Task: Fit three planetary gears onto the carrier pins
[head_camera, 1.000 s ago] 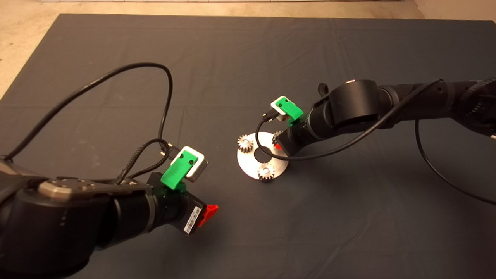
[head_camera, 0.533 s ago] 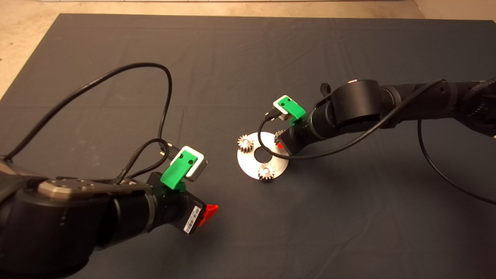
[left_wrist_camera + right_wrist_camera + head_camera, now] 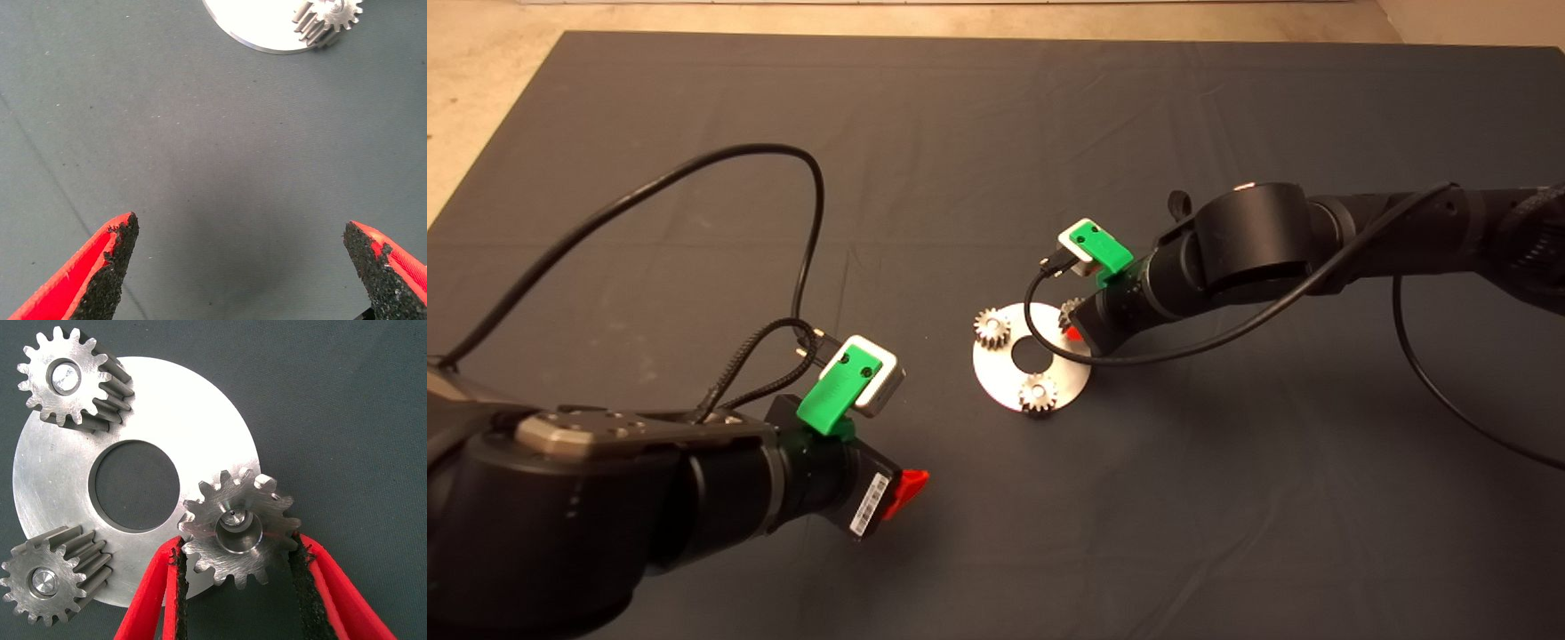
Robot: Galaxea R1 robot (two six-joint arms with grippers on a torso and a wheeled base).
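The silver carrier disc (image 3: 1009, 378) lies mid-mat. Two planetary gears (image 3: 65, 376) (image 3: 43, 581) sit on carrier pins, whose bright tops show in their bores. A third planetary gear (image 3: 260, 500) is over the third carrier pin (image 3: 235, 528) at the disc's right edge and looks slightly tilted. My right gripper (image 3: 237, 543) is shut on it, one pad (image 3: 175, 587) against the teeth on each side. In the head view the right gripper (image 3: 1076, 332) hides most of that gear (image 3: 1067, 311). My left gripper (image 3: 240, 230) hangs open over bare mat, left of and nearer than the disc.
The dark mat (image 3: 1227, 498) spreads wide around the disc. Black cables (image 3: 809, 231) loop from the left wrist and under the right wrist (image 3: 1138, 360). Bare floor (image 3: 480, 89) shows past the mat's far left edge.
The right arm has drifted slightly to the right, and the gear it holds shifted a little with it. The left arm has stayed where it was.
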